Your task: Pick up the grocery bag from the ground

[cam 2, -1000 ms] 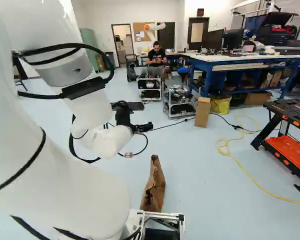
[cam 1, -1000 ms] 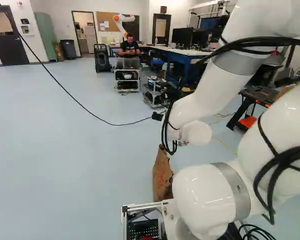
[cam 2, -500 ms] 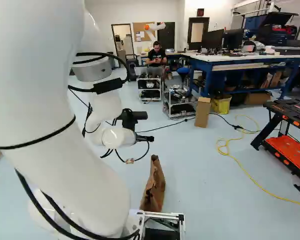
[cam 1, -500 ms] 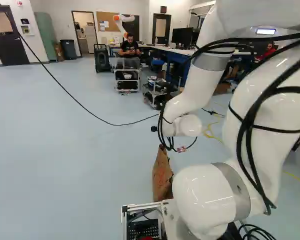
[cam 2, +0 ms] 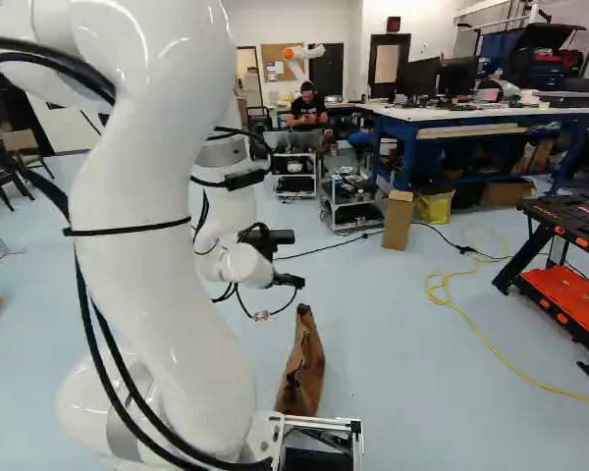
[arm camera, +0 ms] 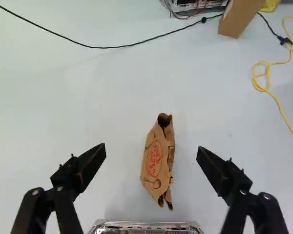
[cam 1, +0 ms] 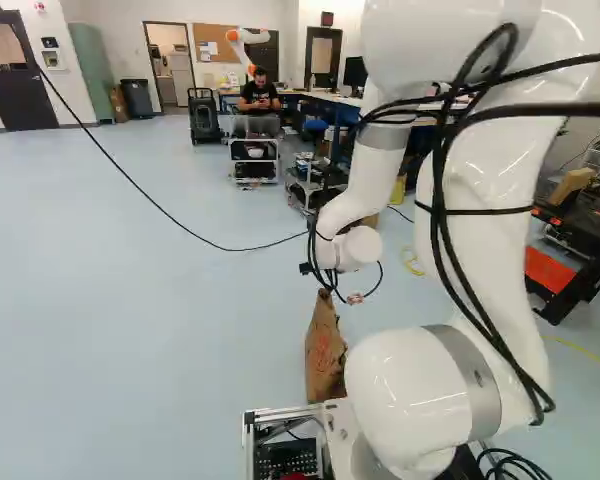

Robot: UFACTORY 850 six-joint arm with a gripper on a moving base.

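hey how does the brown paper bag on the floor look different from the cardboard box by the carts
The paper bag is creased and uneven in outline, while the cardboard box has straight edges. The paper bag carries red print; the cardboard box shows none. Both are brown and on the floor.

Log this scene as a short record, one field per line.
target: brown paper bag, red print on its side
bag place: on the floor, just ahead of the base
gripper: open, fingers well apart
gripper to bag: bag in view between the fingers, touched by neither
beyond the bag: black cable, cardboard box, yellow cord
task state: bag not yet picked up
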